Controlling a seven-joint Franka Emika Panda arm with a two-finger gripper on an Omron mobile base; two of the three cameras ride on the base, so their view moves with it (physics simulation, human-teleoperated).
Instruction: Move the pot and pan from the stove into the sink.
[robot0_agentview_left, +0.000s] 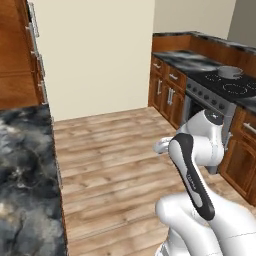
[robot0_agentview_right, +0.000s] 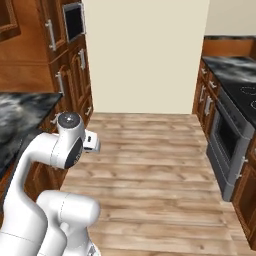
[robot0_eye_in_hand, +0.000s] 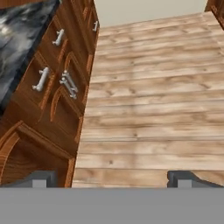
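Grey pot (robot0_agentview_left: 230, 71) sits upright on black stove (robot0_agentview_left: 225, 85).

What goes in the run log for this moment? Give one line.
hand: open, empty, over wood floor | pot: on stove | stage: not yet at stove

Flat, even rendered light fills the kitchen, with no visible lamp and almost no cast shadows on the plank floor (robot0_agentview_right: 150, 165). Soft sheen marks the marble counter (robot0_agentview_left: 25, 170). All views are coarse and slightly blurred, especially the hand view.
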